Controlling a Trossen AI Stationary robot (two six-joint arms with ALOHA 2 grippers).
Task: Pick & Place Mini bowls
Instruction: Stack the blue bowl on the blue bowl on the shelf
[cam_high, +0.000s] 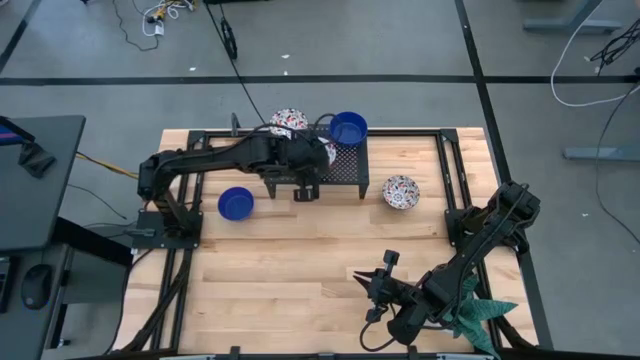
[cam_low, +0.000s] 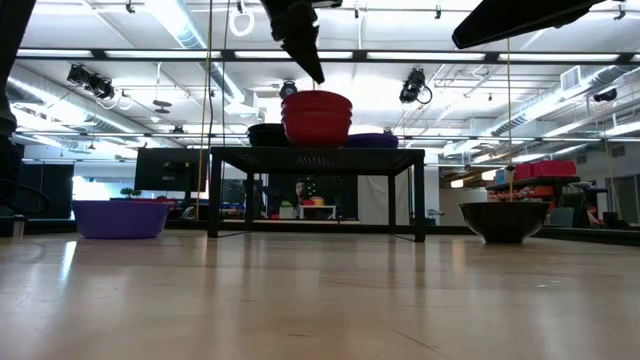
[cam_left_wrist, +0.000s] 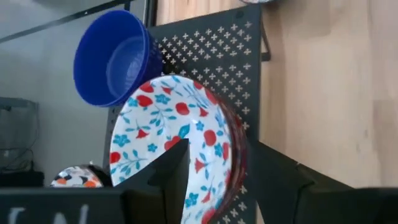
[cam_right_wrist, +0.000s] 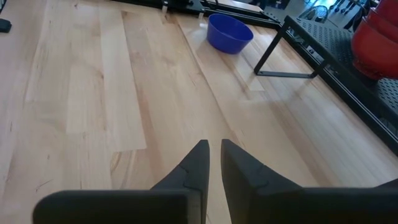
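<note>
Jaws of the left gripper (cam_left_wrist: 214, 180) standing apart, hovering above the white floral-patterned mini bowl (cam_left_wrist: 174, 140). No longer clamping, by the look of it; seemingly moving away after letting go, since the floral bowl is topping a small stack on the black perforated metal rack (cam_left_wrist: 217, 56). Sitting just beside it on the rack, a solid cobalt blue mini bowl (cam_left_wrist: 112, 59); peeking at the rack's far end, another floral mini bowl (cam_high: 289, 121). Resting on the pale wooden desk (cam_high: 300, 270), a second blue bowl (cam_high: 236, 203) beside the rack and a lone floral bowl (cam_high: 401, 191) on its other side. Waiting low over the desk's near edge, well apart from the bowls, the right gripper (cam_right_wrist: 211, 165), jaws nearly together on nothing. Showing no readable brand, label or writing anywhere.
</note>
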